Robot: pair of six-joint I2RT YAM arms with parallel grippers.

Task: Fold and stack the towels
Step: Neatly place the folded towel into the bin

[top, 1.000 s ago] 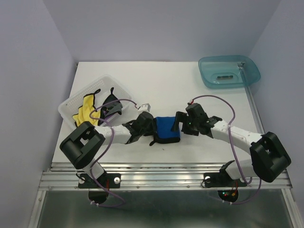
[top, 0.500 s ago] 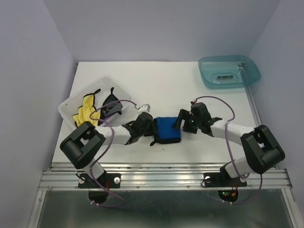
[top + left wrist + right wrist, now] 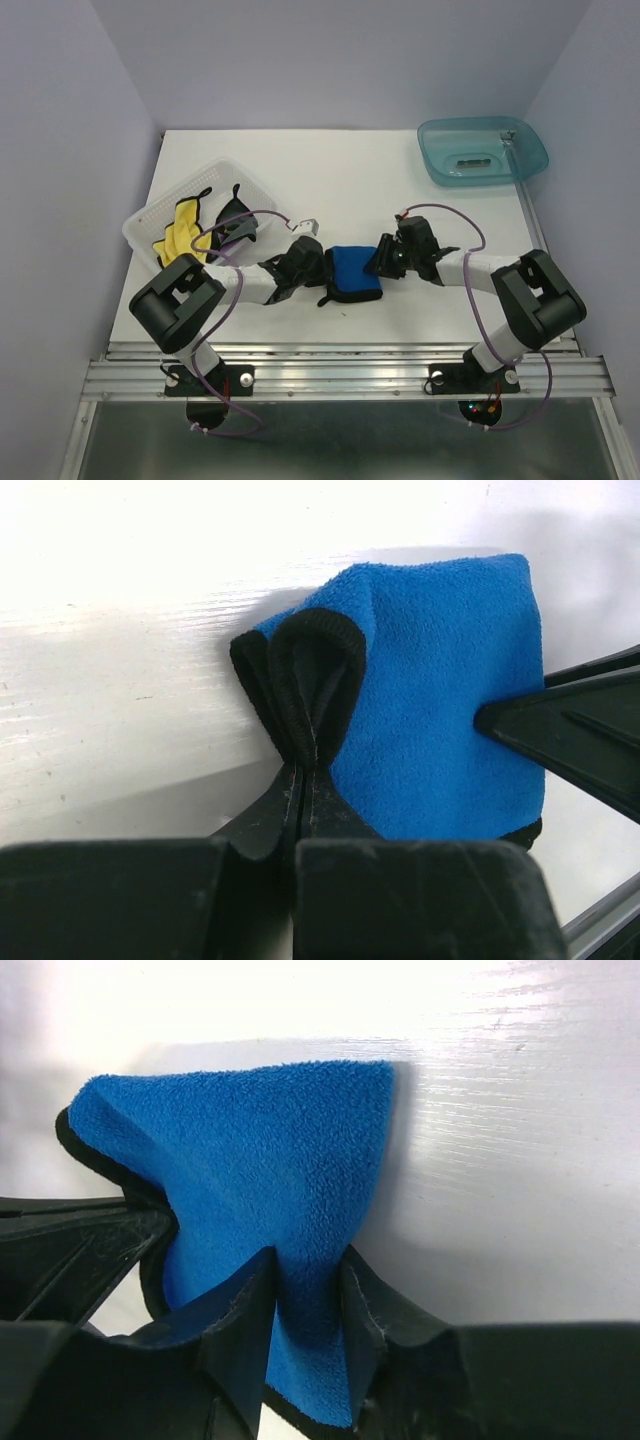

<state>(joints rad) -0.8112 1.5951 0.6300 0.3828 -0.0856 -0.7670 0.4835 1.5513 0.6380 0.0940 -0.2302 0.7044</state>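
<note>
**Edges and room.** The white table was walled on its left, far and right sides. A soft bright blue square towel with black edging lay in the near middle, not far from the table's near edge. Bare table lay open on its far side. A clear ribbed plastic basket sat at the left edge, well apart from the blue towel. It held a yellow towel and, beside it, a black towel. A teal translucent plastic tray stood in the far right corner, well apart from both arms.

**Pincers.** The left gripper was clenched on the blue towel's left side. Its fingers met with no gap on a bunched fold of the black edging, which stood up off the table. The right gripper grasped the right side of the same towel. A raised ridge of blue cloth was nipped between its two fingers, which stood a little apart with the cloth filling the gap. In the top view the two grippers faced each other across the towel, one at each end.

**Change from the earlier frames.** A second before, the right gripper had stood spread wide just beside the towel's right edge. It had since moved left and closed on the cloth. The right arm's elbow had swung in from the right. The left gripper had kept its grip, and the blue towel had stayed in about the same place. The basket, its two towels and the tray were unmoved.
</note>
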